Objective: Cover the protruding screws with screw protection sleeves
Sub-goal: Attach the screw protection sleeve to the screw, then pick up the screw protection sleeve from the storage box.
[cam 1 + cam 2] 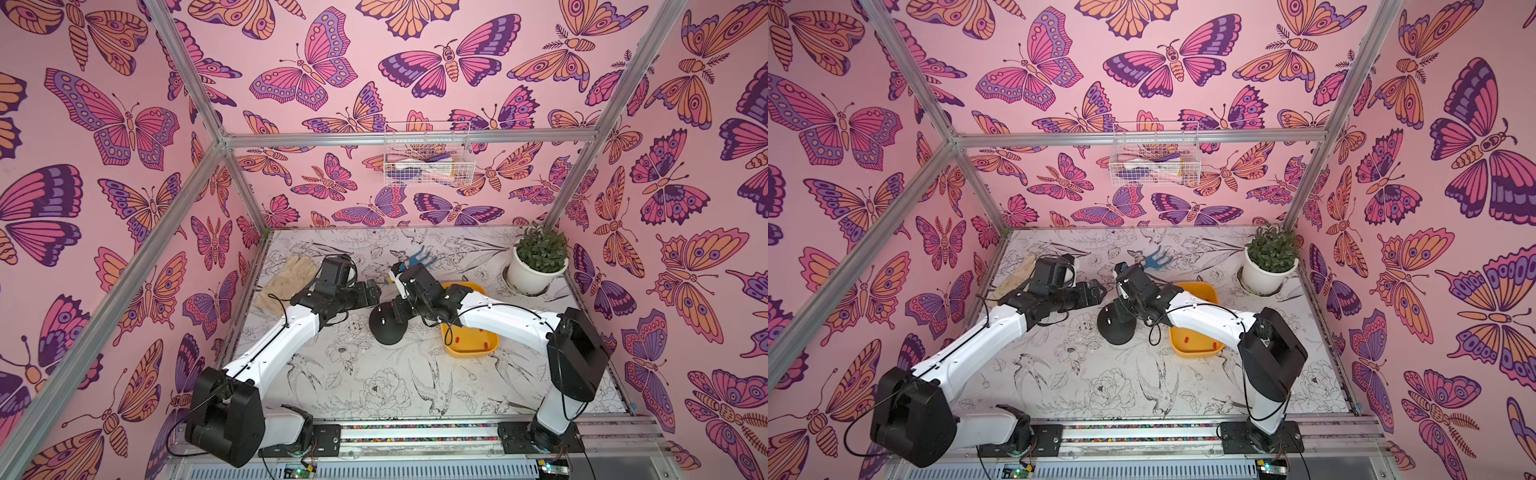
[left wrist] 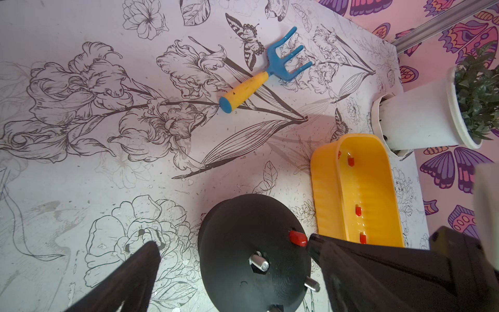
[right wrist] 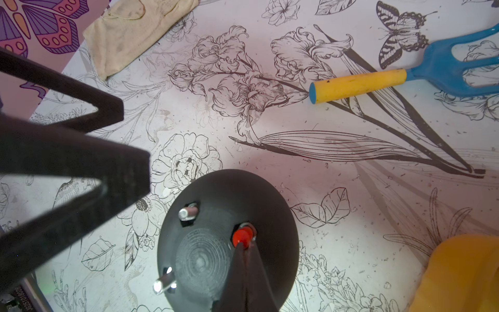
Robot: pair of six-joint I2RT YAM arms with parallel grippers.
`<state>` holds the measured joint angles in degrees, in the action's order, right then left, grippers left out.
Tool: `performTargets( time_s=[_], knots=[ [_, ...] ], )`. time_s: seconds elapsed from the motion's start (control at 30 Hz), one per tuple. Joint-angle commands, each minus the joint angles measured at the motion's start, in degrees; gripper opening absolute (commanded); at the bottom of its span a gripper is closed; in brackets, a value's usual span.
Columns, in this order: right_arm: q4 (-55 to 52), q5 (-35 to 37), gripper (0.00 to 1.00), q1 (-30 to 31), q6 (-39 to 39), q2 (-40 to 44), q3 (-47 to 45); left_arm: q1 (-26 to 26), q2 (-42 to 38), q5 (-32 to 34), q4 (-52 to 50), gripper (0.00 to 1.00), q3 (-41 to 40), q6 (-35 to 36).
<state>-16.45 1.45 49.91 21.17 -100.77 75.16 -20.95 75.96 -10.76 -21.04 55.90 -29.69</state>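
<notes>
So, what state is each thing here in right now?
right gripper: shut on one red sleeve, over the black dome.
left gripper: open, empty.
screws: three bare; fourth unclear.
yellow tray: holds loose sleeves.
rake: lying flat.
potted plant: upright.
glove: lying limp.

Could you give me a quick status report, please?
Left gripper open beside the black dome-shaped base. Right gripper shut on a tiny red rubbery sleeve at one stud; three silvery metal studs bare. Nothing blocking them.

Bare tabletop lies open on the near side of the black dome. The yellow tray crowds its right, the left gripper hangs just left of it, and the right gripper is on top.
</notes>
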Motion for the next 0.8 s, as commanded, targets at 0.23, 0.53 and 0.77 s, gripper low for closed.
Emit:
performTargets(
  time_s=[0.23, 0.53, 0.77],
  knots=[
    [-3.36, 3.34, 0.04, -0.41, -0.08, 4.82, -0.33, 0.38, -1.38, -0.73, 0.74, 0.95, -1.14, -0.44],
    [-9.71, 10.09, 0.05, -3.34, -0.27, 9.14, -0.17, 0.38, -1.18, -1.48, 0.91, 0.95, -0.88, -0.02],
    [-14.75, 12.24, 0.07, -8.29, -1.68, 13.33, -0.47, 0.38, -1.76, -1.31, 0.83, 0.96, -0.79, 0.12]
  ],
)
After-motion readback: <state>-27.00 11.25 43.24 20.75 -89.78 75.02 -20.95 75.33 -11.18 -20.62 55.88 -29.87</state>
